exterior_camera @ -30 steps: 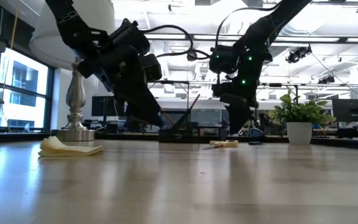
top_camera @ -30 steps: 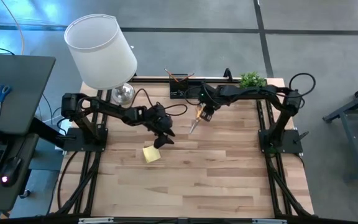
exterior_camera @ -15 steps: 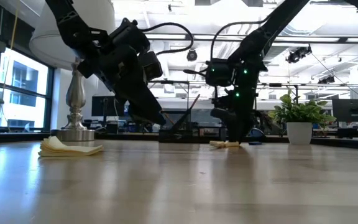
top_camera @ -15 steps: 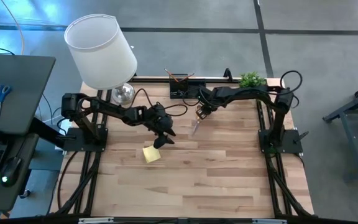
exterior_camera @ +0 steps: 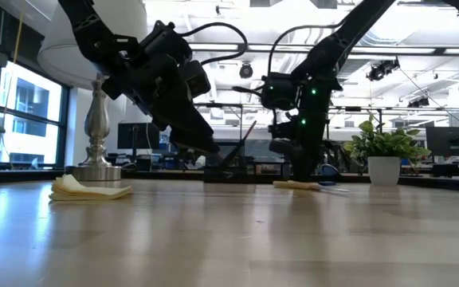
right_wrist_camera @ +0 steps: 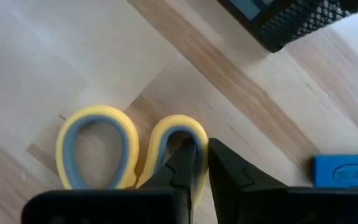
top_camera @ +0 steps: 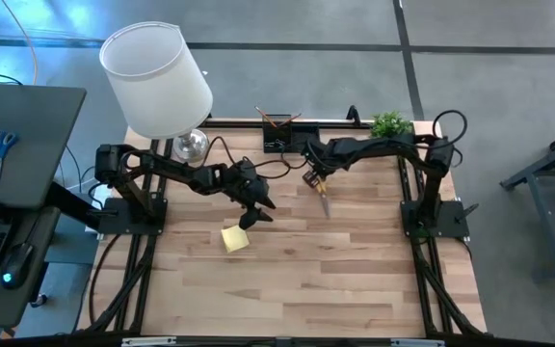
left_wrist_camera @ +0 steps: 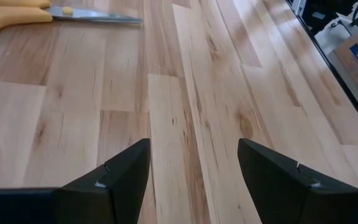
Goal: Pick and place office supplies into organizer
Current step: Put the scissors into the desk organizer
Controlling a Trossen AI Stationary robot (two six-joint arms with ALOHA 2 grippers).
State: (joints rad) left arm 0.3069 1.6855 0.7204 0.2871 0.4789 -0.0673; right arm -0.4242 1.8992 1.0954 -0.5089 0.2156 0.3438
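- High view: the right tool [top_camera: 313,179] sits low near the far middle of the counter [top_camera: 355,270], at the handle end of the scissors [top_camera: 322,197], which lie flat with the blades pointing toward the near side. The organizer [top_camera: 278,134] stands just beyond, at the far edge. The left tool [top_camera: 255,214] hovers above and beside the yellow sticky-note pad [top_camera: 235,239]. A lamp [top_camera: 158,82] and a small plant [top_camera: 390,123] stand at the far corners.
- Low view: the scissors [exterior_camera: 300,185] lie on the counter under the right tool [exterior_camera: 300,171]; the pad [exterior_camera: 88,190] lies near the lamp base.
- Left wrist view: its fingers [left_wrist_camera: 122,176] stand spread wide over bare wood, holding nothing.
- Right wrist view: the fingers [right_wrist_camera: 188,163] are pressed nearly together, pinching the rim of one yellow handle loop; a blue eraser [right_wrist_camera: 345,170] lies near the mesh organizer [right_wrist_camera: 291,20].
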